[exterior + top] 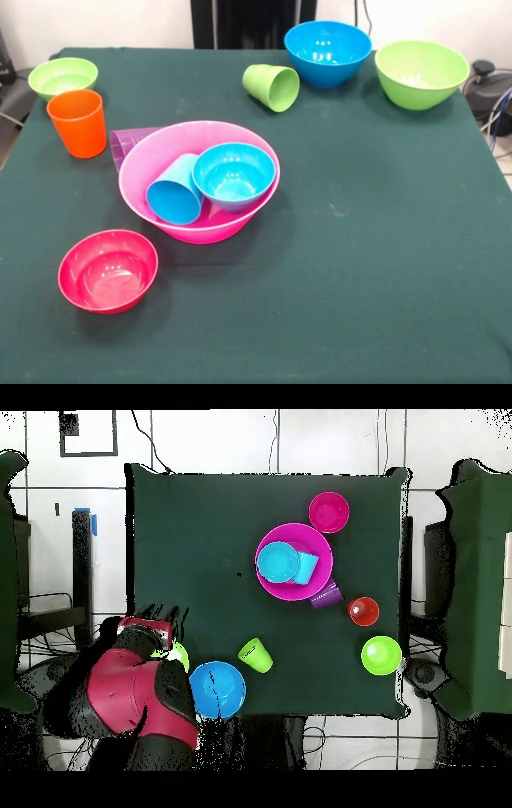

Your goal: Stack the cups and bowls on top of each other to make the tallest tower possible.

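The large pink bowl [164, 152] [293, 587] stands mid-table. Inside it a light blue cup [174, 192] [307, 568] lies on its side beside a small light blue bowl [234, 174] [276, 562]. A purple cup [126, 142] [326, 595] lies against the pink bowl's rim. An orange cup [78, 122] [363, 611] stands upright. A green cup [272, 86] [255, 655] lies on its side. A small red bowl [108, 270] [329, 512] sits alone. The gripper [150, 634] shows only from above, at the drawn-back arm's end over the table's corner, far from the pink bowl.
A medium blue bowl [328, 52] [217, 689] and a medium green bowl [420, 72] [180, 654] stand at the robot's edge; the arm [135, 694] hides most of the green one from above. A small green bowl [62, 77] [381, 655] sits at a corner.
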You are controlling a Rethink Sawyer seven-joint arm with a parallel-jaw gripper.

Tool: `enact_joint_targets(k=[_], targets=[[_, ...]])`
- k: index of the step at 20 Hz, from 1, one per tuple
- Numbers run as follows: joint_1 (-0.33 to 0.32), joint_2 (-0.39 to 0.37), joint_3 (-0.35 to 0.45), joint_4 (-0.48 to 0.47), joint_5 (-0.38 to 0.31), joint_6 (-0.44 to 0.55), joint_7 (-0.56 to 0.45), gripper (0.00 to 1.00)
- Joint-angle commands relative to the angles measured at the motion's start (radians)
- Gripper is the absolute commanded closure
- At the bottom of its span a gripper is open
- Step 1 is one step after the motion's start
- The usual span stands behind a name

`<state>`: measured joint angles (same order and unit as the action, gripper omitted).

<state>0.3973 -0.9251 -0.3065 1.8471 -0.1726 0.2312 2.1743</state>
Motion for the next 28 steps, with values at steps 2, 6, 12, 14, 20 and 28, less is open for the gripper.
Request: enact_joint_targets(k=[2,6,12,14,20,28], targets=[[-0.375,-0.123,0.485,0.199,0.097,0.201,-0.276,0.0],[-0.442,-0.101,0.599,0.266,0.104,0.133,-0.181,0.0],[-0.502,-0.099,0.721,0.372,0.111,0.071,-0.058,0.0],[-0.493,-0.098,0.73,0.406,0.09,0.011,-0.006,0.0],[-0.293,-0.102,0.527,0.397,-0.025,-0.14,0.098,0.0],[-0.222,0.069,0.402,0.363,-0.094,-0.422,0.089,0.0]])
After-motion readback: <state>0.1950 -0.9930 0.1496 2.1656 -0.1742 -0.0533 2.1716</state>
